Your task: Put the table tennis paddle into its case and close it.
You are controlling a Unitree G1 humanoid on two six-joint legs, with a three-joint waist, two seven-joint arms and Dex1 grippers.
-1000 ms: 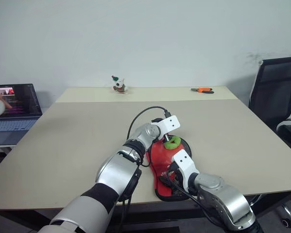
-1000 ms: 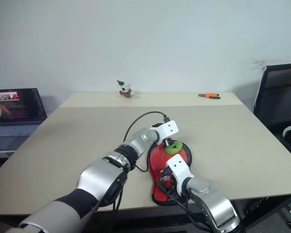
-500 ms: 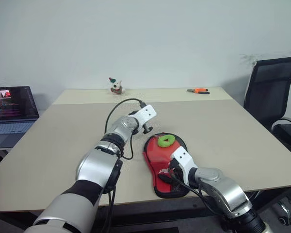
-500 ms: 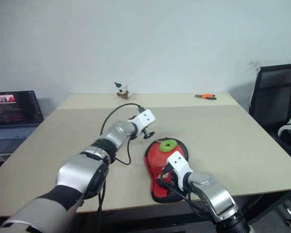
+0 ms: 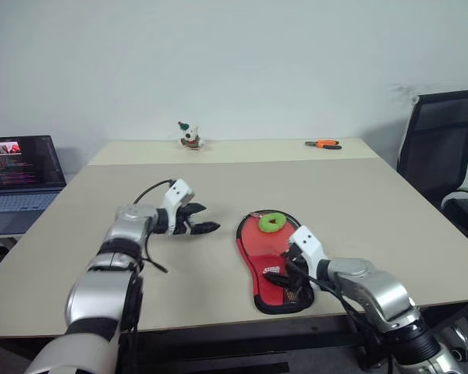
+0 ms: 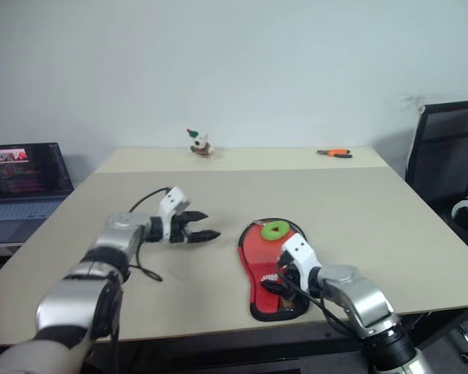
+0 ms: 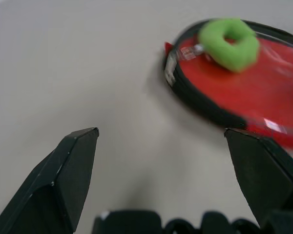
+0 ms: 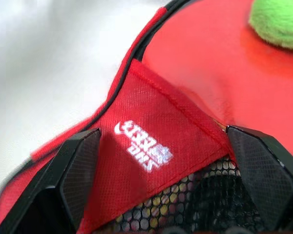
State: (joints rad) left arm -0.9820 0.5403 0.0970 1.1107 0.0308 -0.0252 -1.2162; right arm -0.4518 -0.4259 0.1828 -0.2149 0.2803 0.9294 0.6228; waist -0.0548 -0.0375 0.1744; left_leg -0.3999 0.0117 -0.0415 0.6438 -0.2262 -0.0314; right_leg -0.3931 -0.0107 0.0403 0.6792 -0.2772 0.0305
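Case: closed on worktop, red paddle inside under green ring. Right claw: wide, empty, over handle end. Left claw: wide, empty, beside case. Risk: lid fumbled.

The red table tennis paddle lies flat in the closed red case near the table's front edge.

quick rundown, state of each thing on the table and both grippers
case: closed, flat on the table
table tennis paddle: lying in the case
green ring: resting on the case
left gripper: open, empty
right gripper: open, over the case
laptop: lid up, screen on
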